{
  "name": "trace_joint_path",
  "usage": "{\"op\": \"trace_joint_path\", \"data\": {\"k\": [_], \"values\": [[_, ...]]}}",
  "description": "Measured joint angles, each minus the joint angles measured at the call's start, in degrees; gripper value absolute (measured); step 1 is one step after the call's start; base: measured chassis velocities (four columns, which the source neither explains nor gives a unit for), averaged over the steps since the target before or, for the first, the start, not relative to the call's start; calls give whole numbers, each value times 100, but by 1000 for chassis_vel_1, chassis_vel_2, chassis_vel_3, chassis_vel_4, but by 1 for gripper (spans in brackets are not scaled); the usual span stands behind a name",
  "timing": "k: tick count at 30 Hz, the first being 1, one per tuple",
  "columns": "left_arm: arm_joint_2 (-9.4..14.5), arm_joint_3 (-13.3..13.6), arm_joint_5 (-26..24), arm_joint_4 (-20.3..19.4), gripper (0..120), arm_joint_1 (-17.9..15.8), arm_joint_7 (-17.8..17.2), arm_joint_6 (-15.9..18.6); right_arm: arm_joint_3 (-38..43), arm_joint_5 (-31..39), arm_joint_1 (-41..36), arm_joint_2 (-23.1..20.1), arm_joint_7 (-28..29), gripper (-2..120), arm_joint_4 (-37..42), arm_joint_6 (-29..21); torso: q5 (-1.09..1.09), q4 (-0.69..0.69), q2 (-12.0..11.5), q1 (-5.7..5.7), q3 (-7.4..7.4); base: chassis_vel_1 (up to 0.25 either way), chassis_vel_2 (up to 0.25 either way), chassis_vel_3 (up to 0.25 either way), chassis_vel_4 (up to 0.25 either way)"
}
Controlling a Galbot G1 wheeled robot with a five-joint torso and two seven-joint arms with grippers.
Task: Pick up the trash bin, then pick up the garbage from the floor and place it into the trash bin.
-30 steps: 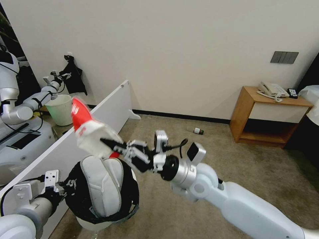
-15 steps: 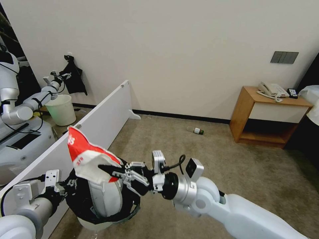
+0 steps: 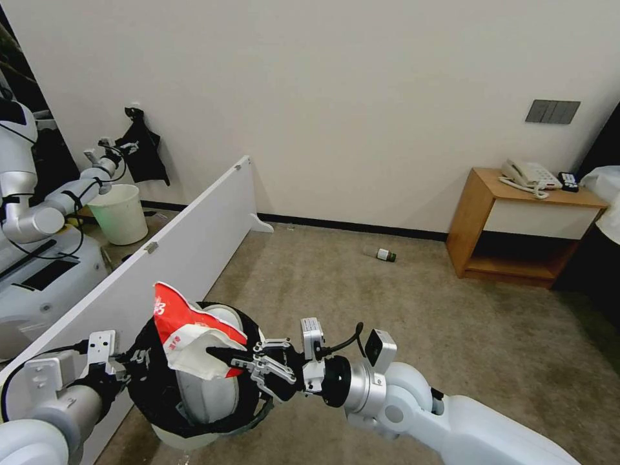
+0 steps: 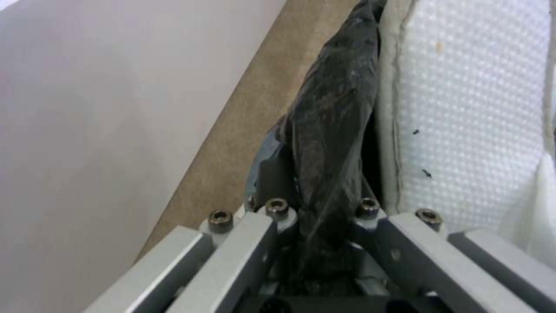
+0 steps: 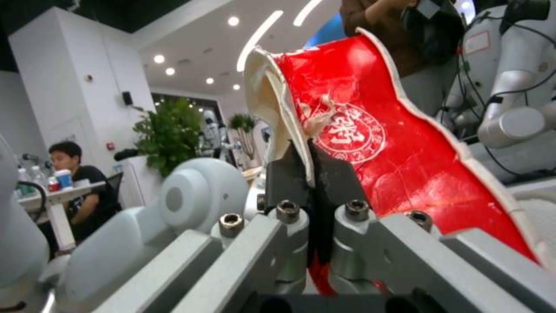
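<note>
While left gripper [image 3: 119, 365] clamps trash bin [image 3: 152, 387] rim, right gripper [image 3: 223, 355] pinches red-and-white packet [image 3: 187, 326] — above it.

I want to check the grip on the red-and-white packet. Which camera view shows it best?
The right wrist view: the right gripper pinches the red-and-white packet by its edge. The head view shows the packet over the trash bin. The left wrist view shows the bin's bag, not the packet.

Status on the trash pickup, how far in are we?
Done: left tool holds the trash bin by its bagged rim, with a white slipper already inside. In hand: right tool grips the red-and-white packet just over the bin's mouth, not yet released. Left: the green-capped bottle lies on the floor near the wall.
</note>
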Motion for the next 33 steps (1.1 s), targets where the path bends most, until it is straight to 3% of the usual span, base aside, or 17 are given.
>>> {"op": "trace_joint_path", "data": {"k": [7,11,13,17,19,26,33], "values": [[37,-21,-36,-25,4,11,-5,0,-3,-344,-1,-6,289,0,-138,-3,0,0,0,0,0,0,0,0,0],[43,-30,-37,-32,4,30,-11,0,-3,-519,12,-20,799,0,-94,-98,0,0,0,0,0,0,0,0,0],[55,-30,-37,-55,4,31,-11,0,-46,-543,114,-26,1331,0,76,-434,0,0,0,0,0,0,0,0,0],[75,-28,-42,-59,4,17,-13,0,-175,-546,261,-5,1810,0,229,-862,0,0,0,0,0,0,0,0,0],[80,-28,-53,-59,4,10,-35,0,-395,-657,455,35,2373,0,353,-1328,-1,1,0,0,0,0,0,0,0],[44,-29,-51,-69,4,28,-36,0,-584,-578,625,84,2945,0,448,-1744,-1,0,0,0,0,0,0,0,0],[43,-28,-42,-102,4,30,-44,0,-835,-60,841,136,3299,0,571,-2106,-1,0,0,0,0,0,0,0,0]]}}
